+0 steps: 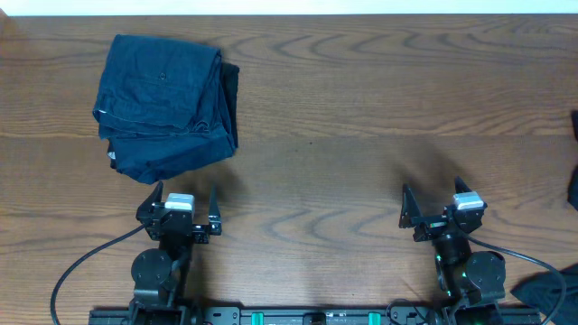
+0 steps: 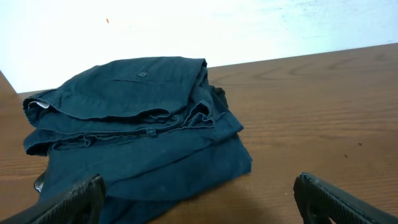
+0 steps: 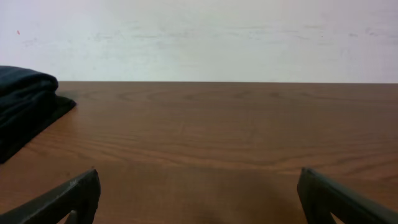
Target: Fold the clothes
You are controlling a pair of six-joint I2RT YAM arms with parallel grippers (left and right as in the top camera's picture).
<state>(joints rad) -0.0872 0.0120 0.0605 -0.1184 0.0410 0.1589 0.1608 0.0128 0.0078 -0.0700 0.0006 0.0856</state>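
Observation:
The clothes (image 1: 167, 104) are a folded bundle of dark navy fabric at the table's far left, also on the left of the left wrist view (image 2: 137, 137) and showing at the left edge of the right wrist view (image 3: 25, 102). My left gripper (image 1: 187, 200) stands open just in front of the bundle, nothing between its fingers; in the left wrist view the left gripper (image 2: 199, 196) has its left finger over the bundle's near edge. My right gripper (image 1: 433, 200) is open at the near right over bare wood, far from the clothes; the right gripper (image 3: 199, 193) holds nothing.
The brown wooden table (image 1: 361, 117) runs to a white wall at the back. Dark objects (image 1: 573, 158) sit partly cut off at the right edge, and another dark shape (image 1: 546, 293) lies at the near right corner. Cables trail from both grippers.

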